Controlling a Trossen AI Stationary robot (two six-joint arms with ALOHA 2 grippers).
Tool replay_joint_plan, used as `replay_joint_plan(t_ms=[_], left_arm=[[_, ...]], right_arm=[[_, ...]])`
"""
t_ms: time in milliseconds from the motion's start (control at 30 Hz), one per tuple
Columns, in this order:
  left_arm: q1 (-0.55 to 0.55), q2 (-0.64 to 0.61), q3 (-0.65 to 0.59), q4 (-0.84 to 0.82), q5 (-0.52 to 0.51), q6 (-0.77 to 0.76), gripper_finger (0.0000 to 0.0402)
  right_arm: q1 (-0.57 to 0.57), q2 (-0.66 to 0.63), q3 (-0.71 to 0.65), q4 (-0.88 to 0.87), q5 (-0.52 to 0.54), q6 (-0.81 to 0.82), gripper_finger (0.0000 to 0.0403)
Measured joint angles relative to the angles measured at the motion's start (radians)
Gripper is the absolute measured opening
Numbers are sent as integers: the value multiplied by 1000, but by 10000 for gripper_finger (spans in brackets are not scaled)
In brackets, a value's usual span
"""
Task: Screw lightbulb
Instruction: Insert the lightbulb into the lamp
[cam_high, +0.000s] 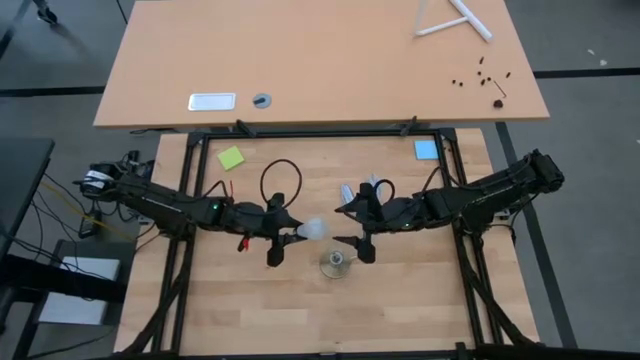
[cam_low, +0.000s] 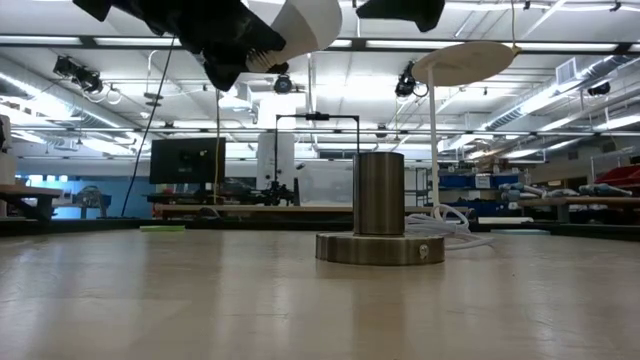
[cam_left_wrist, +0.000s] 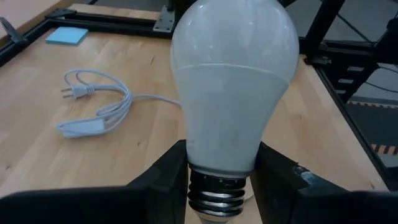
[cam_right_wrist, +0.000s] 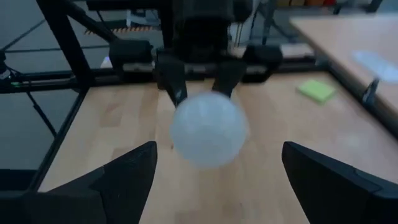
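Note:
The white frosted lightbulb (cam_left_wrist: 233, 87) hangs in the air over the middle of the table, with my left gripper (cam_left_wrist: 221, 169) shut on it. Its round end (cam_high: 315, 231) points toward my right gripper (cam_high: 352, 224). That gripper stands open and faces the bulb (cam_right_wrist: 208, 130) from a short way off, touching nothing. The metal socket (cam_high: 335, 265), a short cylinder on a round base (cam_low: 380, 248), stands on the table just nearer than the bulb and below it. My left gripper pinches the bulb's narrow neck (cam_left_wrist: 219, 163) between its two fingers (cam_left_wrist: 166, 180), just above the metallic screw end (cam_left_wrist: 214, 198). The fingers come from the table's left, slanting slightly down, and lie along the bulb. The bulb is lifted clear, its round end forward.
A white cord with a plug and switch (cam_left_wrist: 93, 112) lies on the table beyond the grippers. A green note (cam_high: 232, 158) and a blue note (cam_high: 426, 150) lie near the far frame bar, and a black cable loop (cam_high: 281, 180) lies by the left arm.

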Motion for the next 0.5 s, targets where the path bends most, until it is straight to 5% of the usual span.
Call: replay_joint_plan(t_ms=[500], left_arm=[[-4, 33, 0, 38, -2, 103, 136]], right_arm=[[1, 0, 0, 8, -15, 47, 355]])
